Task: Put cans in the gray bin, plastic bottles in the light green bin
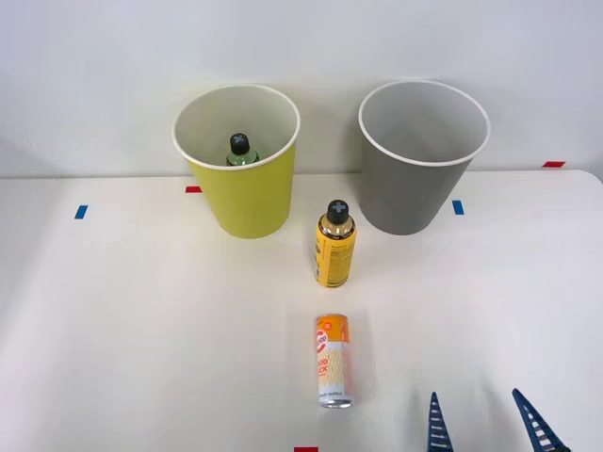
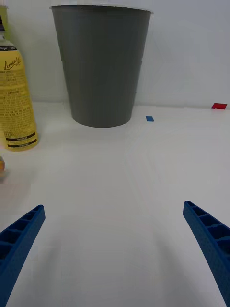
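A slim can (image 1: pixel 333 360), orange at the top and cream below, lies on its side on the white table, silver end toward me. Behind it a yellow-labelled plastic bottle (image 1: pixel 335 247) with a black cross-marked cap stands upright between the bins. A small green-tinted plastic bottle (image 1: pixel 241 151) stands inside the light green bin (image 1: pixel 247 202) at the back left. The gray bin (image 1: pixel 410 198) stands at the back right. My right gripper (image 1: pixel 487 428) is open, low at the near edge, right of the can, holding nothing. In the right wrist view the open gripper (image 2: pixel 114 206) faces the gray bin (image 2: pixel 101 67), with the yellow bottle (image 2: pixel 17 103) beside it.
Small tape marks lie on the table: blue (image 1: pixel 81 212) and red (image 1: pixel 193 189) at the left, blue (image 1: pixel 458 207) and red (image 1: pixel 554 164) at the right, red (image 1: pixel 305 449) at the near edge. A white wall stands right behind the bins.
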